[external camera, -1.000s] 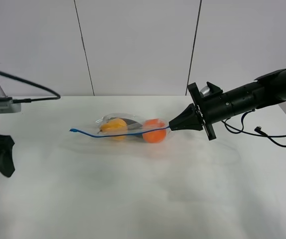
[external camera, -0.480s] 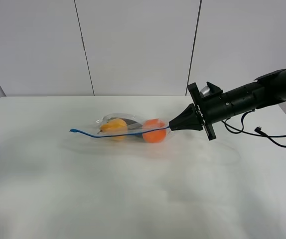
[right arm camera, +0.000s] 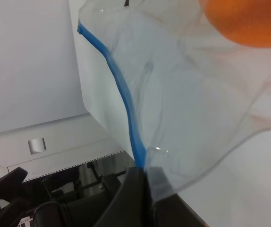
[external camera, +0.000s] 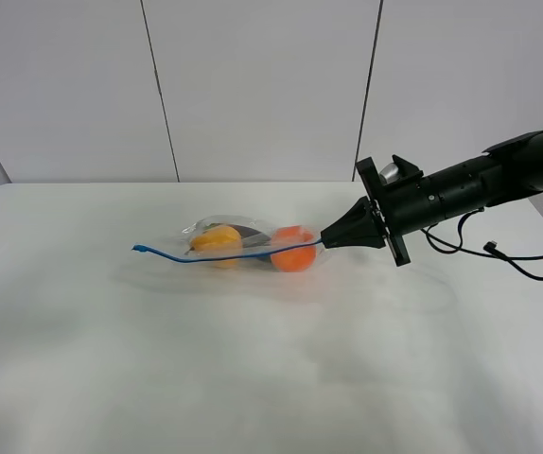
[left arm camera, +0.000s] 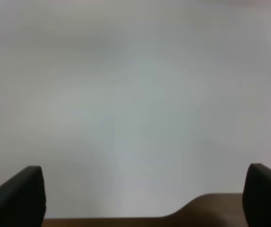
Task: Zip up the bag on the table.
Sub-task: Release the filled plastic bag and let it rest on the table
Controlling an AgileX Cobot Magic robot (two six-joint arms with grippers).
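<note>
The clear bag point(external camera: 243, 244) lies on the white table point(external camera: 253, 378) near the middle, with a yellow toy fruit point(external camera: 218, 239) and an orange one point(external camera: 293, 253) inside. Its blue zipper strip point(external camera: 205, 257) runs along the near edge, its left end free. My right gripper point(external camera: 326, 240) is shut on the strip's right end. In the right wrist view the fingertips point(right arm camera: 145, 189) pinch the blue strip point(right arm camera: 121, 94) with the bag's film point(right arm camera: 187, 94) beside them. My left gripper point(left arm camera: 145, 194) is open and empty, facing a plain pale surface; it is out of the exterior view.
Black cables point(external camera: 499, 253) trail on the table under the right arm. A panelled wall point(external camera: 253, 85) stands behind the table's far edge. Past the table's left end, the right wrist view shows white equipment point(right arm camera: 55, 142) and dark objects point(right arm camera: 12, 198).
The left arm and its cable, seen at the left edge before, have gone out of the exterior view. The right gripper and the bag have not moved.
</note>
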